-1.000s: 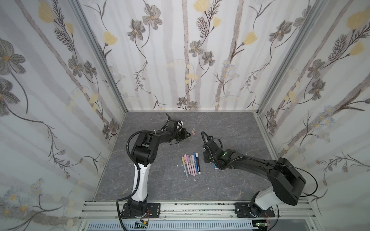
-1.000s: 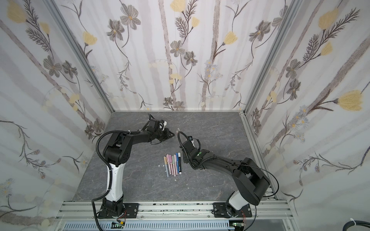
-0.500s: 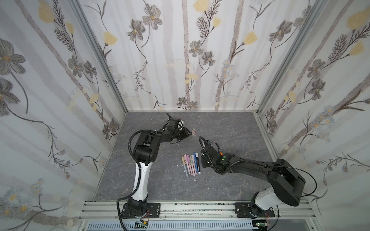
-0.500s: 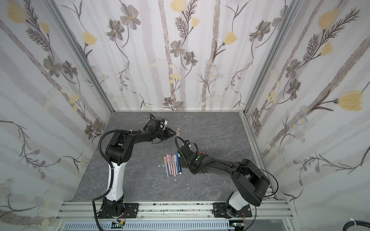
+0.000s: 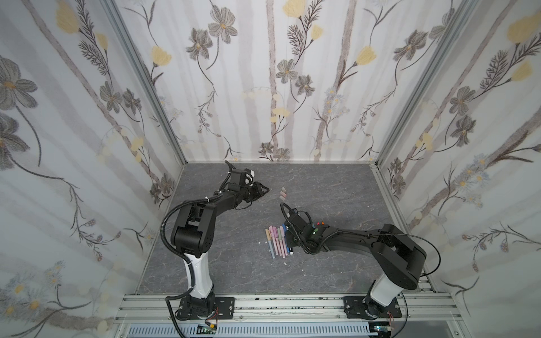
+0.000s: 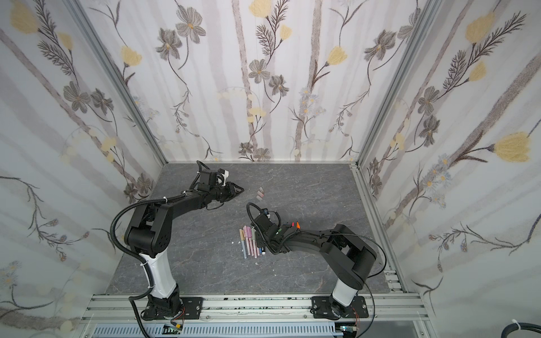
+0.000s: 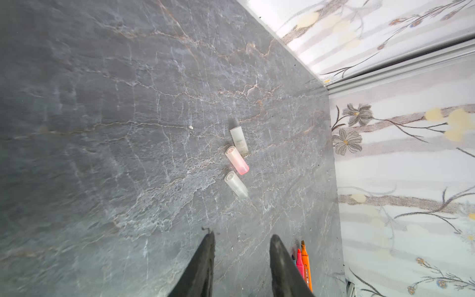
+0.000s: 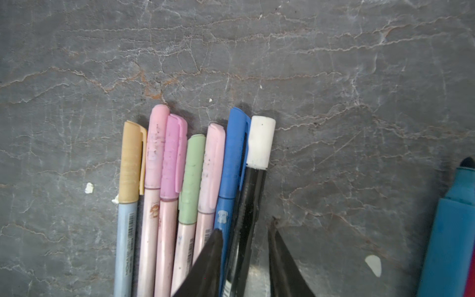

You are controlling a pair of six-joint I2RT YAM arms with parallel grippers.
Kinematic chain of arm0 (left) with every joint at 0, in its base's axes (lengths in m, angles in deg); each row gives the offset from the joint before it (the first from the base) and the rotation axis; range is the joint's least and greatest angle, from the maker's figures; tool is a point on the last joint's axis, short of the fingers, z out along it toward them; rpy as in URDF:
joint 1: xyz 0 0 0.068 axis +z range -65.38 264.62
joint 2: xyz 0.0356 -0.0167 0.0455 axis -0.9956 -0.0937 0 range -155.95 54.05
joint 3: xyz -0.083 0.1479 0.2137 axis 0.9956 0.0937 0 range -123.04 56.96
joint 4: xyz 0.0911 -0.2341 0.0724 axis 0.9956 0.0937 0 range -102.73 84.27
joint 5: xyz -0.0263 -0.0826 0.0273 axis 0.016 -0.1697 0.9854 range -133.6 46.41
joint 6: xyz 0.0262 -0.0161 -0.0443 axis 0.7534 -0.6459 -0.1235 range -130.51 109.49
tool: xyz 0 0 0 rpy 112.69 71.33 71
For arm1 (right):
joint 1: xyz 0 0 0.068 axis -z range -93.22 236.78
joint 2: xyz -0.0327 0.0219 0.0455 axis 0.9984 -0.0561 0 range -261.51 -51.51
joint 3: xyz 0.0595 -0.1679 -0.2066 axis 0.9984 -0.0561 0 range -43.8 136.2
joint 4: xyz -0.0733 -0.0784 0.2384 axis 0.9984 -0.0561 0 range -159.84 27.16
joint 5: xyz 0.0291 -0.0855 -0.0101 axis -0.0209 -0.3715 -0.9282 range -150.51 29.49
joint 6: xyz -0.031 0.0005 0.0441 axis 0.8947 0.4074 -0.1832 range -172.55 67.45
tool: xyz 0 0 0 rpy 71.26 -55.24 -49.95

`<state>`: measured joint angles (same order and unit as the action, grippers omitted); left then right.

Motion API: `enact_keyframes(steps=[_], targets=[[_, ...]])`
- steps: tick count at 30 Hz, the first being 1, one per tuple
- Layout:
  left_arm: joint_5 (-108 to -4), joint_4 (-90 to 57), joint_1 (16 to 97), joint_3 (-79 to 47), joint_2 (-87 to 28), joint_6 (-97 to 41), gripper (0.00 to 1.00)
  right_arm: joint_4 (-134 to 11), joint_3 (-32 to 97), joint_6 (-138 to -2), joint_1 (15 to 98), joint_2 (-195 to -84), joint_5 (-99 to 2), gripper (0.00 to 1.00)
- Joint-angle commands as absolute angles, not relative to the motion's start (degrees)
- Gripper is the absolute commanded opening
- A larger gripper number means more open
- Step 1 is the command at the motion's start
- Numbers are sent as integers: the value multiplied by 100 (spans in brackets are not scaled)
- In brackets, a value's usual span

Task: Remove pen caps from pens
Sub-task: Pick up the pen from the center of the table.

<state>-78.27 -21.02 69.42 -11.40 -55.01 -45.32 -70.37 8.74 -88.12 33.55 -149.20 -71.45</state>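
Your left claw (image 7: 241,235) gapes empty, short of three loose translucent plastic caps (image 7: 237,160) on the grey marbled desk (image 7: 128,128); your right claw (image 8: 244,228), slightly parted, straddles the white-capped black pen (image 8: 250,192).

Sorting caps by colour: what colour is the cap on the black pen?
White cap, clearest in the right wrist view.

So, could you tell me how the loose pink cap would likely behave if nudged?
The pink cap is a round tube lying on its side on the flat table, so it would probably roll. It looks hollow and translucent, so likely very light and easily flicked away.
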Motion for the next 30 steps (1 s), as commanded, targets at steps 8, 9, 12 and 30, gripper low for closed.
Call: enact_keyframes(steps=[8,9,12,30], targets=[[-8031,-1973,6990,-826,-4971,-4328,35,-7329,973,-9029,3349,-15139,-7285,29],[-8042,-1984,6988,-823,-4958,-4343,35,-7352,973,-9025,3349,-15140,-7289,29],[-8074,-2016,6996,-808,-4948,-4373,36,-7404,973,-8991,3352,-15196,-7308,28],[-8461,-1695,6991,-555,-4362,-4077,41,-7562,721,-8985,3394,-15205,-7332,8]])
